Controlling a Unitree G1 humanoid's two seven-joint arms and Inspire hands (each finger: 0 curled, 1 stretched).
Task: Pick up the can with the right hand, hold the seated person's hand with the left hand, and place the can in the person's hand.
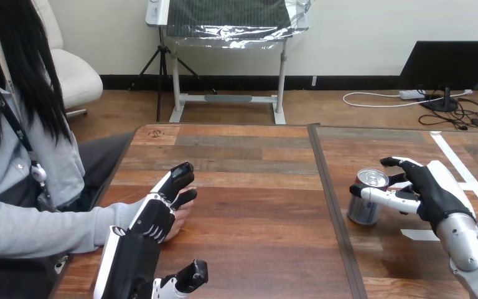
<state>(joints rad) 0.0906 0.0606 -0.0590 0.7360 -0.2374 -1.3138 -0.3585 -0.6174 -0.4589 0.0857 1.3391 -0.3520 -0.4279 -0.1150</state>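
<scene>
A silver can (365, 210) stands upright on the right half of the wooden table (255, 205). My right hand (432, 190) comes at it from the right. Its thumb lies across the can's front and its fingers reach past the rim, but it is not yet shut on the can. At the left, the person's hand (183, 216) rests on the table near the edge, mostly hidden. My left hand (155, 215) lies over it with fingers nearly straight, pointing away from me. Its thumb (191, 276) sticks out apart, closer to me, touching nothing.
A dark seam (331, 205) runs front to back between the two table halves, just left of the can. White tape strips (462, 174) lie on the table at the far right. The person's grey sleeve (37, 227) reaches in over the left edge.
</scene>
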